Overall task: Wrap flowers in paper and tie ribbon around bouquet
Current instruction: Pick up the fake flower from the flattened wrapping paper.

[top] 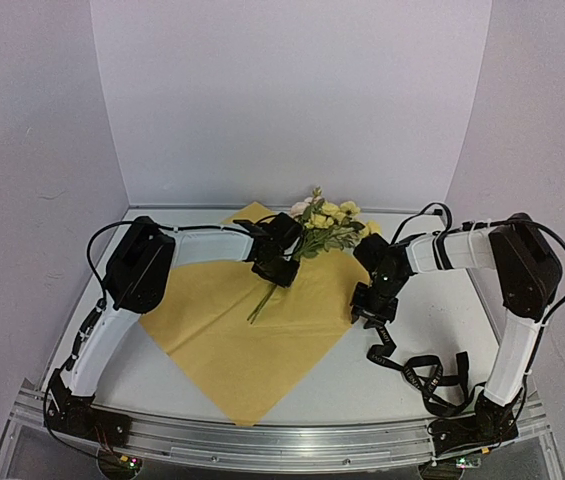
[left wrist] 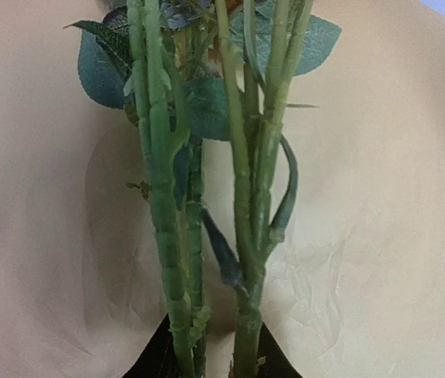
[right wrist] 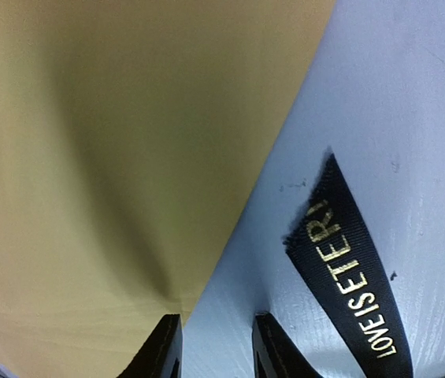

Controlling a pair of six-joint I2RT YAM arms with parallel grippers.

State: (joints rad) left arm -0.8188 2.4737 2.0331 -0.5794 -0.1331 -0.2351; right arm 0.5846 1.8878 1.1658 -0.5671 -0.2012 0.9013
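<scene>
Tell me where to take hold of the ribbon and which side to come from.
Grip the ribbon just behind its cut end, which lies flat and free on the table beside the paper. Come straight down from above, fingers across its narrow width: it is thin and flat, so a sideways approach would probably find no edge.
</scene>
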